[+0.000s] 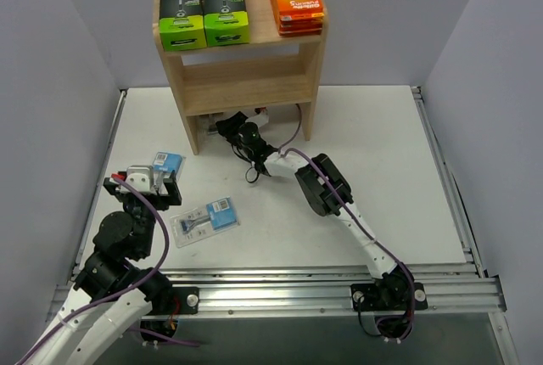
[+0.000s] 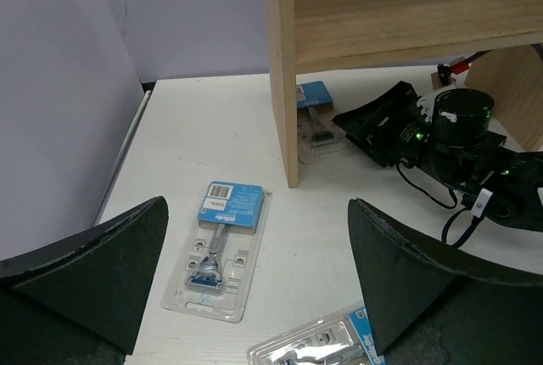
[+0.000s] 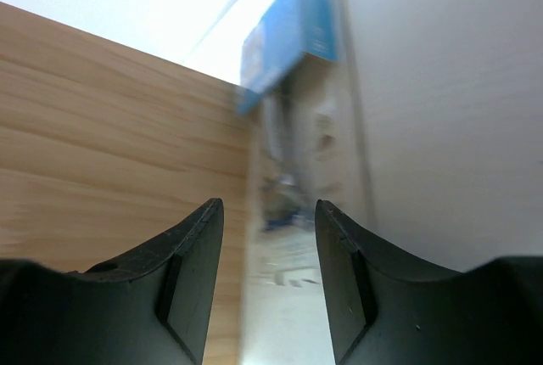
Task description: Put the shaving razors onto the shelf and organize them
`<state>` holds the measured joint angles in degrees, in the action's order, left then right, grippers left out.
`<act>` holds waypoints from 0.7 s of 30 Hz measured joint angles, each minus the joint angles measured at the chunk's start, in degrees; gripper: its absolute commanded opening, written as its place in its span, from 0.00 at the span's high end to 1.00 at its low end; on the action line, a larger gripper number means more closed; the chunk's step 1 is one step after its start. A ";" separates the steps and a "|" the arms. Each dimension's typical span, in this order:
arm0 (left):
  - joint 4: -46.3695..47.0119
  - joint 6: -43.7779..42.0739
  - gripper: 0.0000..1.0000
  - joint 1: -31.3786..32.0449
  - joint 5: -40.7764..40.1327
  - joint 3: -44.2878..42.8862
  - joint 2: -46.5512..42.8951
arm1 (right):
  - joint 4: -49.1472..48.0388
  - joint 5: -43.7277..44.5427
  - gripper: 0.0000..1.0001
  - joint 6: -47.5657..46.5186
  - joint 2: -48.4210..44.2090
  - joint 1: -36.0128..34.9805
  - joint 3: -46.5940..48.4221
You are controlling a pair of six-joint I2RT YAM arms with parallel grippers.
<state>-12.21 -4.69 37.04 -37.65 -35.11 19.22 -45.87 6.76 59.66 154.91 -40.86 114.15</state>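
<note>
The wooden shelf [image 1: 246, 85] carries two black-and-green razor boxes [image 1: 204, 15] and a stack of orange boxes [image 1: 297, 0] on its top tier. My right gripper [image 1: 227, 126] reaches under the lowest tier. Its jaws [image 3: 268, 205] are open around a blue-carded blister pack [image 3: 293, 51] that lies against the side panel [image 3: 102, 127], with a gap at the left finger. That pack [image 2: 312, 119] also shows in the left wrist view. My left gripper [image 2: 254, 208] hangs wide open over a second blister pack [image 2: 222, 246] flat on the table. A third pack [image 2: 322, 344] lies nearer.
The shelf's middle tier [image 1: 246, 76] holds nothing I can see. The right arm's cables [image 2: 454, 204] trail on the table near the middle of the shelf. Grey walls close in the left and right sides. A metal rail [image 1: 297, 289] runs along the near edge.
</note>
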 measured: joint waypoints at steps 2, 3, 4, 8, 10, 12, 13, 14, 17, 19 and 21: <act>0.00 0.00 0.04 0.02 0.02 0.00 -0.24 | 1.20 0.13 0.57 -0.63 0.61 0.00 0.90; 0.00 0.00 0.04 0.02 0.00 0.00 -0.35 | 2.10 0.17 0.57 -1.11 0.63 0.00 1.40; 0.00 0.00 0.04 0.02 0.00 0.00 -0.44 | 3.32 0.26 0.57 -1.57 0.63 0.00 2.08; 0.00 0.00 0.05 0.02 0.00 0.00 -0.70 | 8.22 0.33 0.57 -3.54 0.63 -0.02 4.50; 0.00 0.00 0.04 0.02 0.00 0.00 -0.85 | 10.38 0.35 0.57 -4.31 0.63 -0.09 5.46; 0.00 0.02 0.04 0.07 0.00 0.00 -1.01 | 11.76 0.50 0.57 -4.72 0.63 -0.11 6.03; 0.02 0.00 0.05 0.07 0.00 0.00 -1.07 | 12.35 0.63 0.57 -5.03 0.63 -0.15 6.23; 0.02 0.02 0.05 0.07 0.00 0.00 -1.16 | 12.83 0.81 0.57 -5.35 0.61 -0.15 6.43; 0.02 0.02 0.05 0.07 0.00 0.00 -1.33 | 14.16 1.51 0.57 -6.29 0.52 -0.48 6.91; 0.02 0.00 0.05 0.07 0.00 0.00 -1.40 | 14.88 2.08 0.57 -7.04 0.31 -0.68 6.93; 0.02 0.00 0.05 0.13 -0.02 0.00 -1.46 | 15.61 2.84 0.57 -7.63 0.11 -0.98 6.93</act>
<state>-12.19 -4.69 37.17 -37.67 -35.11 17.76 -30.26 9.61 52.03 155.02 -41.85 121.08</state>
